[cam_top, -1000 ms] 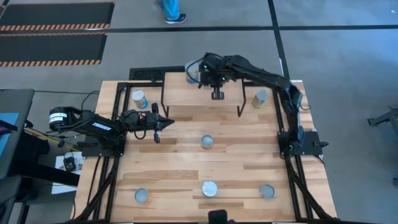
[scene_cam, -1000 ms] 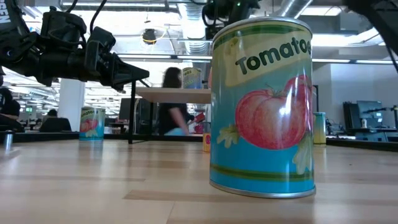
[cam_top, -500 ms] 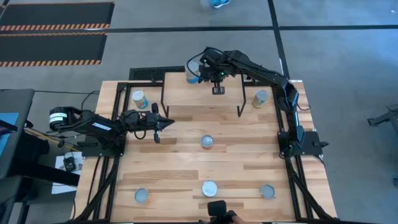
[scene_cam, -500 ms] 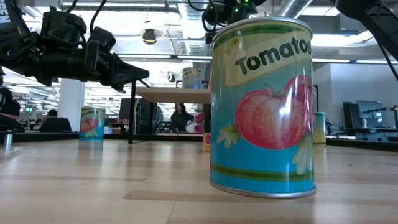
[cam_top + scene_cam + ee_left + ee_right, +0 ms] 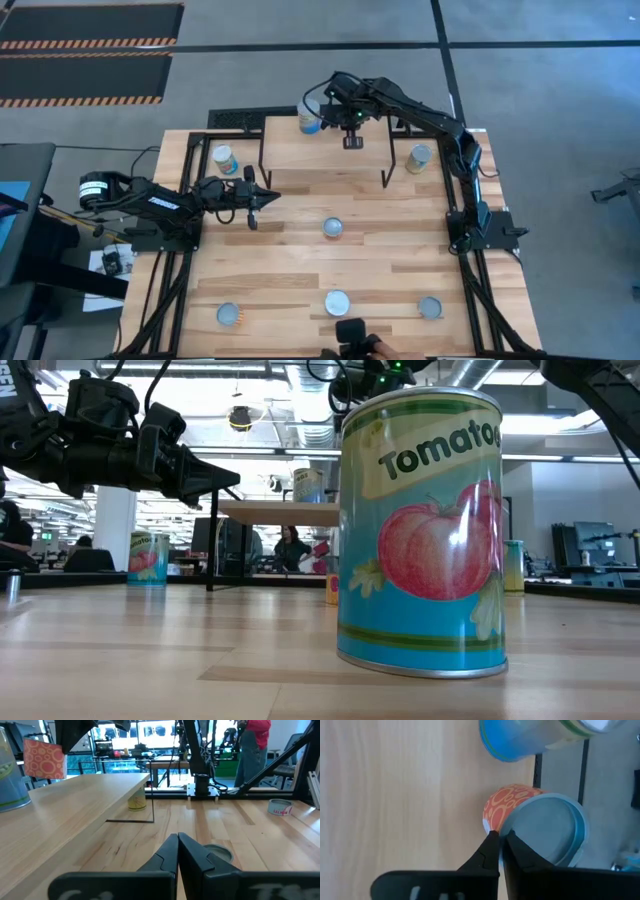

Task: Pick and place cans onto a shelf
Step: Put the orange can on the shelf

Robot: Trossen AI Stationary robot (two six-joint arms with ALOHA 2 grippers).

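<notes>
While the left hand (image 5: 268, 197) waits low over the table (image 5: 300, 290) at about nine o'clock, fingers pressed together on nothing, most of the cans are not yet on the shelf. Going left to right in the high view: a blue can (image 5: 225, 159) stands on the table at ten o'clock beside the shelf's leg, a flat tin (image 5: 229, 315) lies at seven, another can (image 5: 333, 228) sits at the centre, a large tomato can (image 5: 337, 303) at six, a further tin (image 5: 430, 308) at five, and an olive can (image 5: 419, 157) at two. The shelf (image 5: 300, 150) fills twelve o'clock, and a blue can (image 5: 311, 118) stands at its far left corner. The right hand (image 5: 352, 141) hovers over the shelf beside that can, fingers closed on the rim of an orange-patterned can. These cans look rigid and smooth, probably slippery, with modest weight; a hold across the label mid-height should suit them best.
</notes>
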